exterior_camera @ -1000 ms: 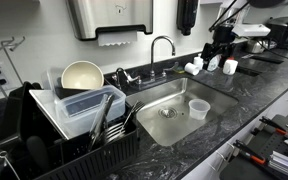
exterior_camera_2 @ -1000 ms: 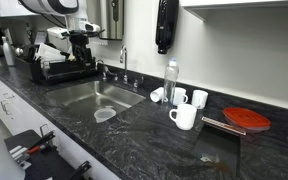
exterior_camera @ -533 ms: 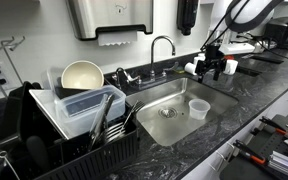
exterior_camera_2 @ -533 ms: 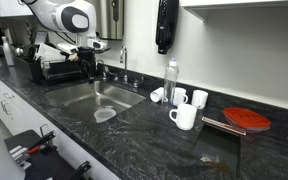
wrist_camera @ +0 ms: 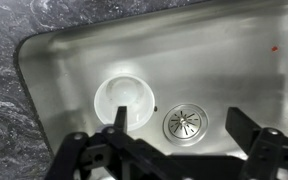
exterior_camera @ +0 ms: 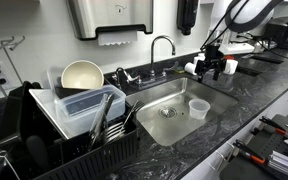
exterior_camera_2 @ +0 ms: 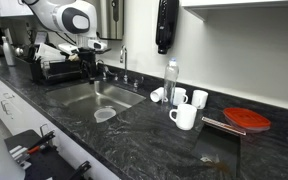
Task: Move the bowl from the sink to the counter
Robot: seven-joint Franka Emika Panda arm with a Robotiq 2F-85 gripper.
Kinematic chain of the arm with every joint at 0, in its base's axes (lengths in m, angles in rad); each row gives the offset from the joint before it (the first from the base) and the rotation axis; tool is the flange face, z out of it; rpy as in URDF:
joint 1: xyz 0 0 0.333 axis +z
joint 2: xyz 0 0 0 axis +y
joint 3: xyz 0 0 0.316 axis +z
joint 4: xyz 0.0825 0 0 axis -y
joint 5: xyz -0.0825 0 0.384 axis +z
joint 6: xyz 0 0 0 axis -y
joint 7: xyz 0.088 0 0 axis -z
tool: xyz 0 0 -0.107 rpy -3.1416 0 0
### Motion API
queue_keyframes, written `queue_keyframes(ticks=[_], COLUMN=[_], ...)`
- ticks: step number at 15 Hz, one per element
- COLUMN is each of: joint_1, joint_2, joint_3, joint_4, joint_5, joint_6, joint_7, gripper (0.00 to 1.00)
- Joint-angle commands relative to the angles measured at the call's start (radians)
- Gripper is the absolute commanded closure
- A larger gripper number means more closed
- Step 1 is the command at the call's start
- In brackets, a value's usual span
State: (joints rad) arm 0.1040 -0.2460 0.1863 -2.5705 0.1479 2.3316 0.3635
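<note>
Here the bowl (wrist_camera: 124,100) lies off-centre below the gripper (wrist_camera: 179,128) (jaws wide apart)

The counter (exterior_camera_2: 134,140) carries white mugs (exterior_camera_2: 183,117) and a red disc (exterior_camera_2: 248,120).

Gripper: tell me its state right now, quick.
Gripper: open, holding nothing. It hangs over the sink, clear of the bowl below it.
</note>
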Motion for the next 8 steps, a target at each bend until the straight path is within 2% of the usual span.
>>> queue_keyframes(ticks=[1, 3, 6, 8], joint_1=[-0.007, -0.01, 0.0, -0.004], joint_2=[0.089, 0.157, 0.281, 0.363], joint_3=[-0.027, -0.045, -0.07, -0.071], joint_4=[0.008, 0.023, 0.067, 0.106], joint_5=[0.009, -0.002, 0.068, 0.074], joint_6=[0.082, 0.113, 0.129, 0.135], joint_7=[-0.03, -0.047, -0.172, -0.202], gripper=[0.0, 0.0, 0.0, 0.0])
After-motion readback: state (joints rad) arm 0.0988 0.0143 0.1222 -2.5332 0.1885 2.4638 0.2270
